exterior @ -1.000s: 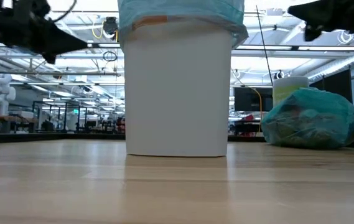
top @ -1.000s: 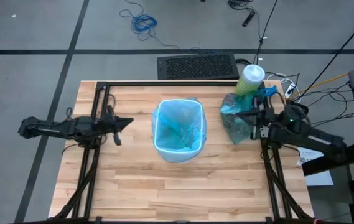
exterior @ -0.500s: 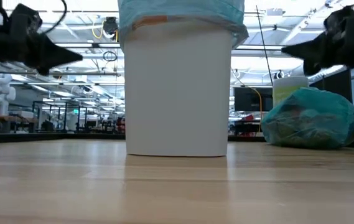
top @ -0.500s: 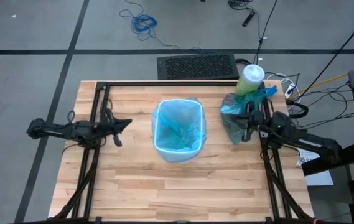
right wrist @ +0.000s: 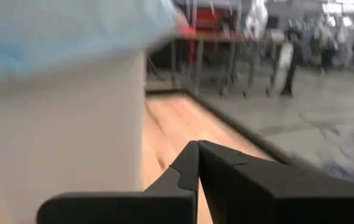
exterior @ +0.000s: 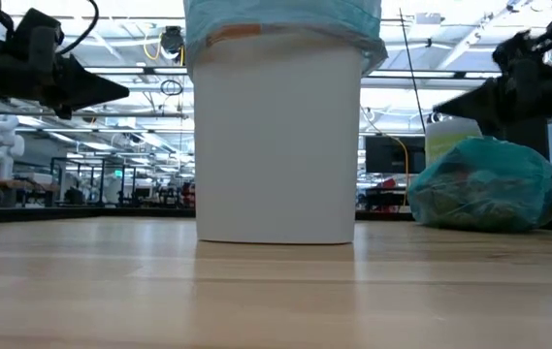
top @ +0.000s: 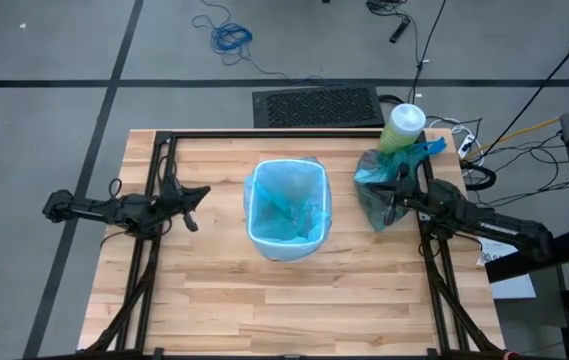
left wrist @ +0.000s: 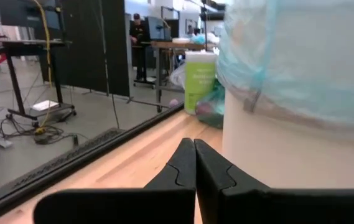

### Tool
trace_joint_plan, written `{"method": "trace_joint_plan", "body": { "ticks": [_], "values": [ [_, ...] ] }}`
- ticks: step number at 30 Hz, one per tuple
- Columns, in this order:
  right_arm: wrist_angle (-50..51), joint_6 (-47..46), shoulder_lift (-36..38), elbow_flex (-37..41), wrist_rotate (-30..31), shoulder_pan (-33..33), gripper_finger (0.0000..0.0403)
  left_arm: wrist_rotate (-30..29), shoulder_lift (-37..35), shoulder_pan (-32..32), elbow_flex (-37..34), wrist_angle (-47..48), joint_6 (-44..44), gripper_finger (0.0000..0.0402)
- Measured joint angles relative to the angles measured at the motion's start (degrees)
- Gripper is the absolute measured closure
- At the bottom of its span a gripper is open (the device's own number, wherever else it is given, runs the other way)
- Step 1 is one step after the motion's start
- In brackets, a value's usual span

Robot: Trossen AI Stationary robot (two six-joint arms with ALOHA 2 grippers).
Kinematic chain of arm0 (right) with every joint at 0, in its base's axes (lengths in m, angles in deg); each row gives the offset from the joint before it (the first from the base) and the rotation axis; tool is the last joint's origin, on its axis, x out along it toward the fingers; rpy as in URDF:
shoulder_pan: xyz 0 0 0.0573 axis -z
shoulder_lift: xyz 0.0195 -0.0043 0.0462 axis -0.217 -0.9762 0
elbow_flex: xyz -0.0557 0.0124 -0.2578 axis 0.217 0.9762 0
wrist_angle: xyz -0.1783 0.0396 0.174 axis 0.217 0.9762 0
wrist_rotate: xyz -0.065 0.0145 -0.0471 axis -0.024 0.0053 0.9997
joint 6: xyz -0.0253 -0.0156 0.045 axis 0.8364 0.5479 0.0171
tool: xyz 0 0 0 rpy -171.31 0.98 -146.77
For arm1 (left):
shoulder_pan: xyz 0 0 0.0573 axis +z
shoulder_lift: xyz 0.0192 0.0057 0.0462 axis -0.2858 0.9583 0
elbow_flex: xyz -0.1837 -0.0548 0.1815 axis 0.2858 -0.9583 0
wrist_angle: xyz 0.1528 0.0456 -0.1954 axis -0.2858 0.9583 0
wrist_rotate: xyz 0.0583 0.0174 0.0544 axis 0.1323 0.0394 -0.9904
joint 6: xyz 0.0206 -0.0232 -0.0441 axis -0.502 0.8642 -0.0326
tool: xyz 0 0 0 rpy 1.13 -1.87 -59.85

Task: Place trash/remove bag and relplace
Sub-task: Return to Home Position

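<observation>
A white bin (top: pixel 286 245) stands mid-table, lined with the pale sky-blue bag (top: pixel 286 205), whose edge is folded over the rim (exterior: pixel 280 17). To its right the tied teal-green bag (top: pixel 374 195) rests on its bottom on the table. Dim brownish trash shows through its wall (exterior: pixel 489 189). My left gripper (top: pixel 204 192) hovers shut left of the bin, pointing level at it (left wrist: pixel 195 152). My right gripper (exterior: pixel 438 109) hovers shut above the teal bag's bin-side part, clear of it and pointing level toward the bin (right wrist: pixel 198 152).
A tall green canister with a white lid (top: pixel 404 125) stands behind the teal bag at the far right. Black frame rails (top: pixel 264 135) run along the table's far, left and right sides. Cables lie past the right edge (top: pixel 484 150). Bare wood (top: pixel 284 310) lies near the front.
Both arms have sunk, with their grippers shut throughout. My right gripper came down the farther, from high above the teal bag to just above its top, tipping toward level. My left gripper dropped a little beside the bin. The bin and both bags stayed put.
</observation>
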Motion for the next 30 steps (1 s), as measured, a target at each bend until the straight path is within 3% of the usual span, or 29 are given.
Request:
{"method": "trace_joint_plan", "body": {
  "ticks": [10, 30],
  "values": [
    [3.60, -1.17, -3.88, -0.04, 1.72, -0.20, 0.0403, -1.41, 0.87, 0.00, 0.02, -0.07, 2.07, 0.0402],
    [3.54, -2.02, -4.09, -0.04, 1.76, -0.20, 0.0403, -1.41, 0.87, 0.00, 0.02, -0.20, 2.01, 0.0402]
  ]
}}
